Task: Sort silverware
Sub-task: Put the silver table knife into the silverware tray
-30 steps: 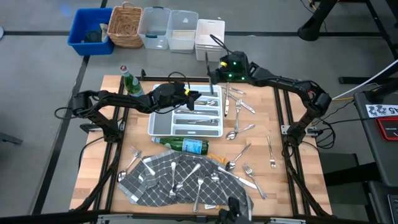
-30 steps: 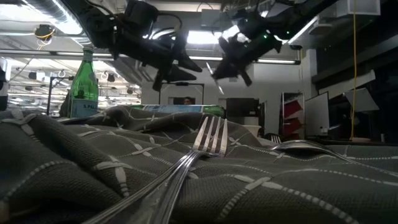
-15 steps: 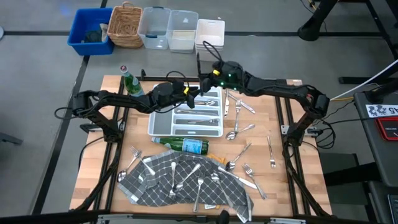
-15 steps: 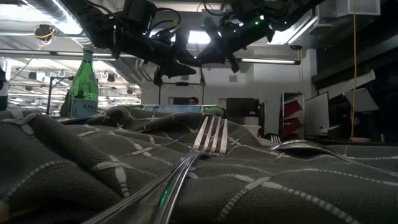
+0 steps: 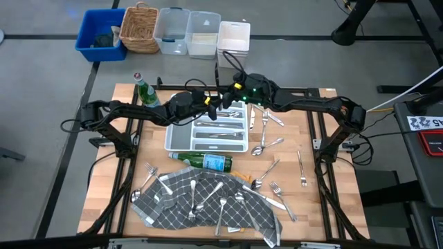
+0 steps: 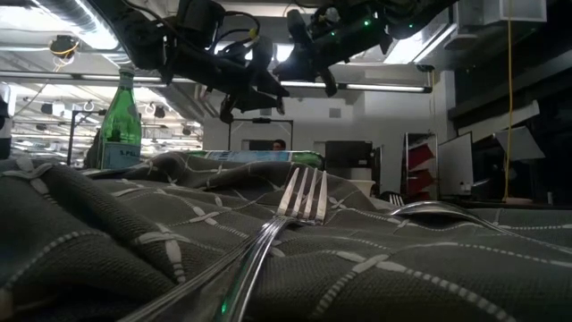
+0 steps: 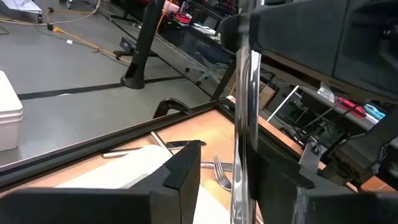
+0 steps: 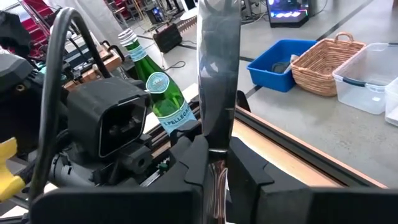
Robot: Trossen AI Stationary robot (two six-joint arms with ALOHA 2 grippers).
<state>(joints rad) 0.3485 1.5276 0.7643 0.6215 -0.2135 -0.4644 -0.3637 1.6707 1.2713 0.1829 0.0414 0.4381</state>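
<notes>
My right gripper (image 5: 226, 103) hangs over the far end of the white tray (image 5: 170, 142), shut on a silver knife (image 8: 217, 68) that stands nearly upright. My left gripper (image 5: 216, 111) faces it from the table's left, open. In the left wrist view the knife's lower part (image 7: 244, 124) runs down between my left fingers (image 7: 185, 174); whether they touch it I cannot tell. More silverware lies in the tray (image 5: 211, 130), on the grey cloth (image 5: 201, 200) and on the bare wood at the right (image 5: 266, 145). My right gripper pinches the knife between its two fingers at a point along its length (image 8: 216, 163), the fingers lying across it and coming nearly level from the table's right. The blade (image 8: 217, 56) rises above the fingers. The knife is lifted clear over the tray.
One green bottle (image 5: 144, 90) stands at the table's far left; another (image 5: 206, 162) lies between tray and cloth. Bins and a basket (image 5: 173, 31) line the floor beyond the far edge. A fork (image 6: 299, 201) lies on the cloth close to the low camera.
My right gripper has carried the knife toward the table's left, from beyond the tray's far right corner to my left gripper, rolling its wrist on the way. The knife stays upright and now stands between my left fingers. My left gripper has kept its place.
</notes>
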